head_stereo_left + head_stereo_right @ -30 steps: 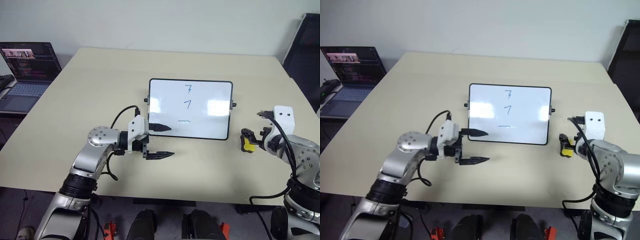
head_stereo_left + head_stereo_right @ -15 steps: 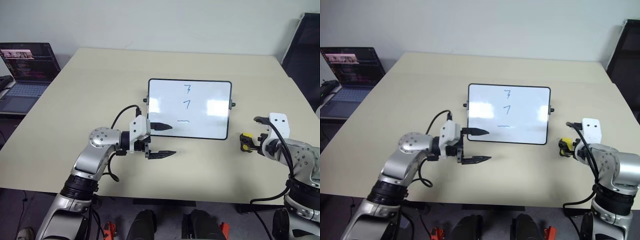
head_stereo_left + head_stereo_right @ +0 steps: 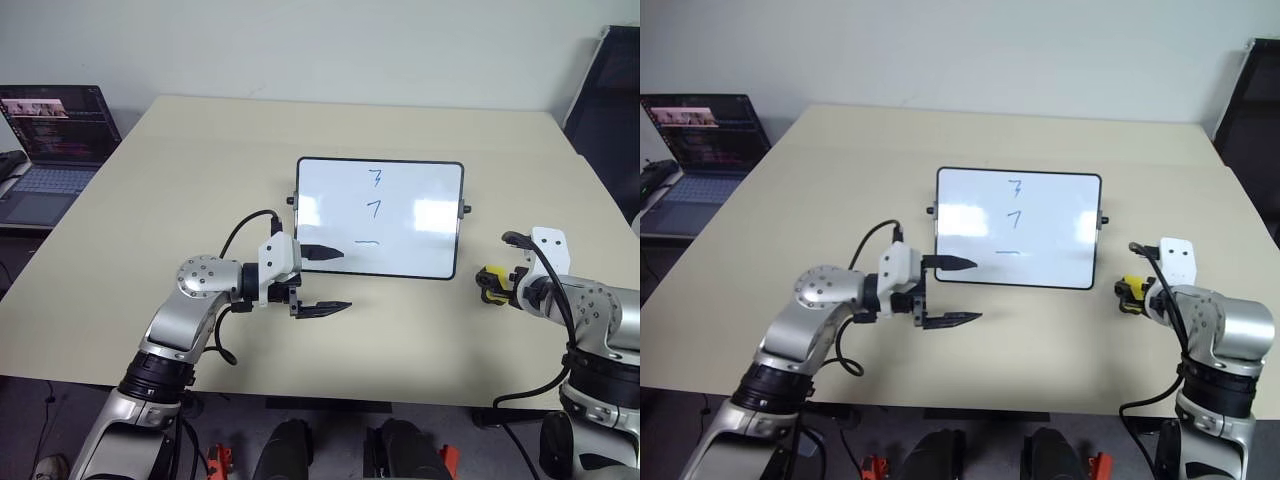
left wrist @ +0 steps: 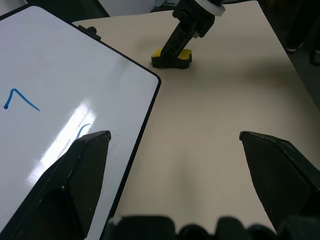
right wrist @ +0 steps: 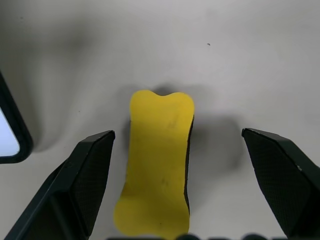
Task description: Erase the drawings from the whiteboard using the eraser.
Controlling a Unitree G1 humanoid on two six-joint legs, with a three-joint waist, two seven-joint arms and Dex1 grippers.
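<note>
I'm hovering my right gripper (image 5: 175, 200), jaws spread wide, around the yellow eraser (image 5: 159, 162) lying just right of the whiteboard (image 3: 420, 245), left gripper (image 3: 322, 280) gaping too, all three blue drawings (image 3: 373, 209) remaining unerased.

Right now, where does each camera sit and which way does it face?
Head eyes: above, looking forward and down at the whiteboard; both arms show.
Left wrist: along the open left gripper, across the whiteboard corner toward the eraser and the right gripper.
Right wrist: down between the open right gripper jaws onto the eraser lying on the table.
Shared: every view shows the eraser.
</note>
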